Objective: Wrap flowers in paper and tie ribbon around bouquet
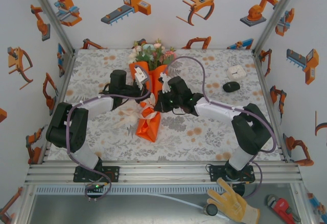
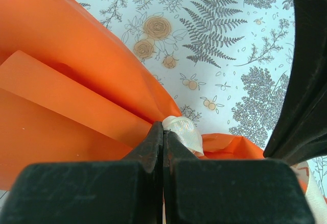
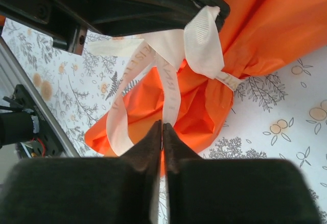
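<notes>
Bench, fern-print cloth, carries bright orange paper cone bouquet at centre, pink, white and green blossoms at its far end. Narrow cream ribbon cinches the cone's narrow part. Left fingers pressed together on a ribbon loop; right fingers closing on a hanging strand.

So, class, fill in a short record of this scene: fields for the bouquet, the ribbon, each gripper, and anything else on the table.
bouquet: orange paper cone lying on the table, flowers at its far end
ribbon: cream, banded round the cone's narrow part, ends loose
left gripper: shut on the ribbon
right gripper: closing on a ribbon strand
also on table: white box and black oval object, far right
</notes>
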Robot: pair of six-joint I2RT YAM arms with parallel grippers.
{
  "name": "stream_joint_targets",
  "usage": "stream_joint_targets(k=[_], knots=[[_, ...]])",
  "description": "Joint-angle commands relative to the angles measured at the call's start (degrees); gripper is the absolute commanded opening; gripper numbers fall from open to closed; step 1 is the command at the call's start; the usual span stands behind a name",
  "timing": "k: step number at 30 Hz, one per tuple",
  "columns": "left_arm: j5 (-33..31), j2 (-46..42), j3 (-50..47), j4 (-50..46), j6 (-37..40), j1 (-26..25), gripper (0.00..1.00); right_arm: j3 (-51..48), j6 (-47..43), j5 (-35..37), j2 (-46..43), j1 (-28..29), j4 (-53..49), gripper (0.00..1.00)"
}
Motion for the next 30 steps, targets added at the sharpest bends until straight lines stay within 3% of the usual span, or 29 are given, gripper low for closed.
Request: stream_joint_targets(k=[1,6,12,15,19,24,30], knots=[[0.48,-0.75,1.75,0.54,-0.95,0.18,0.0,2.02,0.36,0.97,0.43,0.5,1.51,0.0],[0.45,-0.7,1.98,0.95,-3.44,-0.05,0.0,4.22,-6.21,13.13,-0.53,4.21,-0.71,0.0],[-0.9,-1.04,2.5,-0.41,-7.28,-0.08,0.0,5.01,-16.62,37.06,2.6,10.96,5.19,0.0],[-0.92,-1.09,3.15,-2.0,-7.94,-0.22,0.0,3.16,-20.31,42.57,4.19,12.02,12.33,0.0],[-0.98,-1.09,3.68,-2.89,-9.19,-0.22,0.0,0.55,-22.34,43.39,6.22,11.99,21.09,0.0],[-0.87,-1.13,3.84,-3.07,-10.63,-0.19,0.0,0.3,-21.57,46.51,8.23,12.02,24.31,0.0],[-0.81,-0.76,4.24,-3.39,-11.47,-0.22,0.0,-2.11,-16.22,43.36,8.57,11.88,29.16,0.0]])
